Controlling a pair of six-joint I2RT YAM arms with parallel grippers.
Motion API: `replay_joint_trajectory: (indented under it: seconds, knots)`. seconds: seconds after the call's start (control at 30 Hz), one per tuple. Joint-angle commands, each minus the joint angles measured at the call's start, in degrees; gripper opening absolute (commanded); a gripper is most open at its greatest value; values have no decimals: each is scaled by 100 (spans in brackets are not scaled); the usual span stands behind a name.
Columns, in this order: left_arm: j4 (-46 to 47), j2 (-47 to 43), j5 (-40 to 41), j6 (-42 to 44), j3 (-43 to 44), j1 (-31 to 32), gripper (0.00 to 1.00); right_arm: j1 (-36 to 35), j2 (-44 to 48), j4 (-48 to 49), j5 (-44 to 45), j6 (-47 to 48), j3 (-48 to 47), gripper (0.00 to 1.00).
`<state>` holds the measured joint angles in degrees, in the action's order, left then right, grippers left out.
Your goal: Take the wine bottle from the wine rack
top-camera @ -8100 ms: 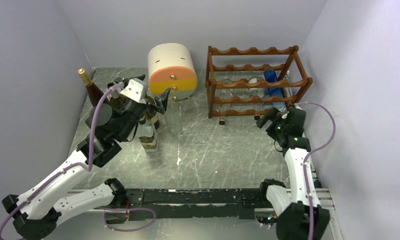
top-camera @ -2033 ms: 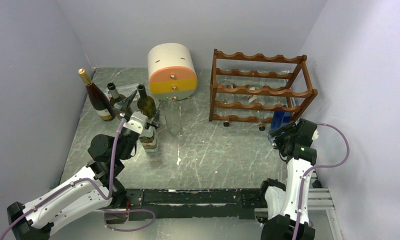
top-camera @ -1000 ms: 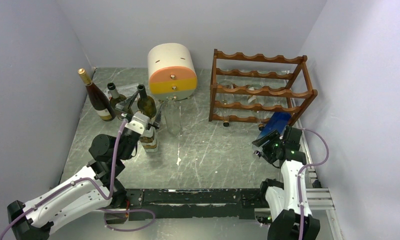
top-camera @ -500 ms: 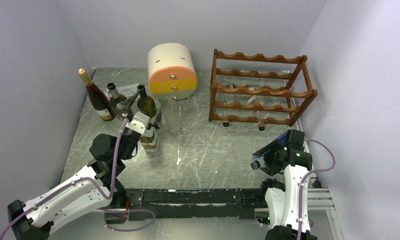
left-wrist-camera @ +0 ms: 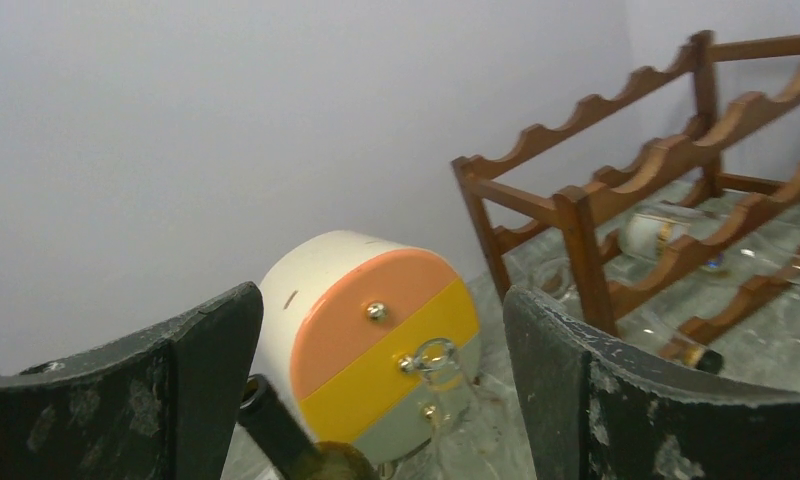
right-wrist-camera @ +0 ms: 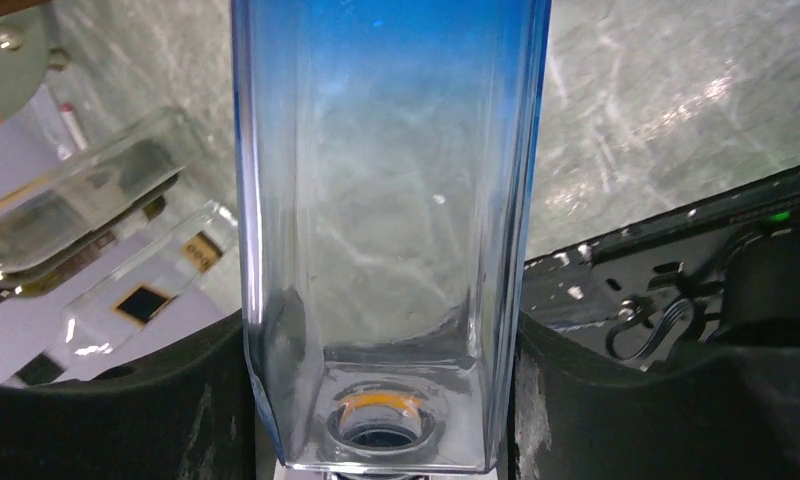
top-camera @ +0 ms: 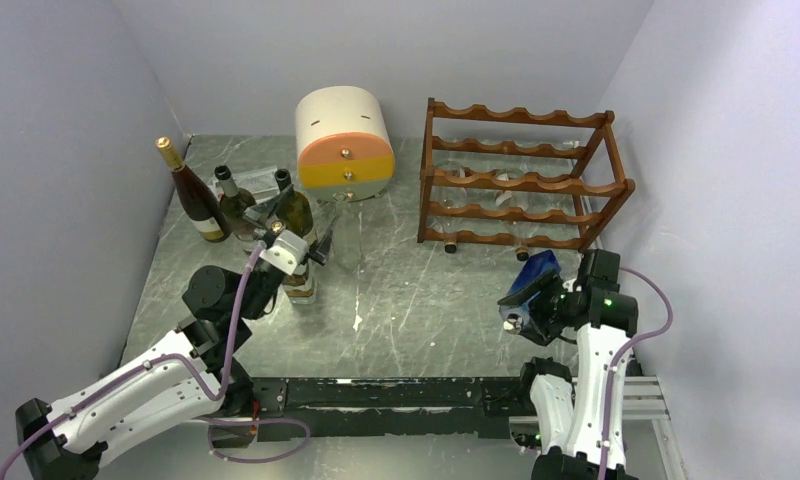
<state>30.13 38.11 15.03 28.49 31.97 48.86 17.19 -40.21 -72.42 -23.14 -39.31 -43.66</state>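
Observation:
The dark wooden wine rack (top-camera: 521, 170) stands at the back right and also shows in the left wrist view (left-wrist-camera: 586, 200). A square blue-tinted glass wine bottle (top-camera: 532, 277) hangs clear of the rack, in front of its right end. My right gripper (top-camera: 548, 300) is shut on it. In the right wrist view the bottle (right-wrist-camera: 386, 200) fills the gap between both fingers (right-wrist-camera: 156, 400), neck end toward the camera. My left gripper (top-camera: 294, 228) stands open over the bottles at the left, holding nothing (left-wrist-camera: 381, 380).
Clear bottles (top-camera: 496, 200) lie on the rack's lower tiers. A cream-and-orange drawer unit (top-camera: 344, 143) sits left of the rack. Several upright bottles (top-camera: 188, 195) stand at the back left. A dark bottle neck (left-wrist-camera: 276, 425) and a clear one (left-wrist-camera: 434, 360) rise below the left gripper.
My right gripper has drawn the blue bottle away from the rack's lower right toward the near edge and tilted it. The left gripper has sunk slightly lower, still open.

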Motion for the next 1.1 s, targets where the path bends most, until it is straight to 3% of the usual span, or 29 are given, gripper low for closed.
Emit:
replay_joint_trajectory:
  seconds: [0.0,0.2,0.3,0.43,0.53,0.63,0.83,1.07]
  knots:
    - [-192,66,-1396,-194,257,73,93,-5,-125,-167,-907,249,-839,0]
    - [-222,560,-3052,-357,369,402,94,-29,-227,-280,-2167,-206,-967,0]
    - [-285,936,-3198,-192,479,975,95,-230,-368,-267,-2516,-413,-1013,0]
    - [-171,1641,-2706,-91,604,1859,96,-576,-677,-335,-2662,-442,-1494,0]
    - [1486,2183,-1811,-393,54,2294,99,-773,-867,-345,-2803,-498,-1841,0]
    - [2710,2912,-1502,-404,-188,2468,99,-944,-1032,-377,-2810,-482,-2030,0]
    - [3615,4475,-982,-183,363,2927,100,-1262,-1089,-414,-2869,-492,-2070,0]
    - [3960,5555,-142,-18,908,3094,100,-1624,-1162,-513,-2843,-421,-2198,0]
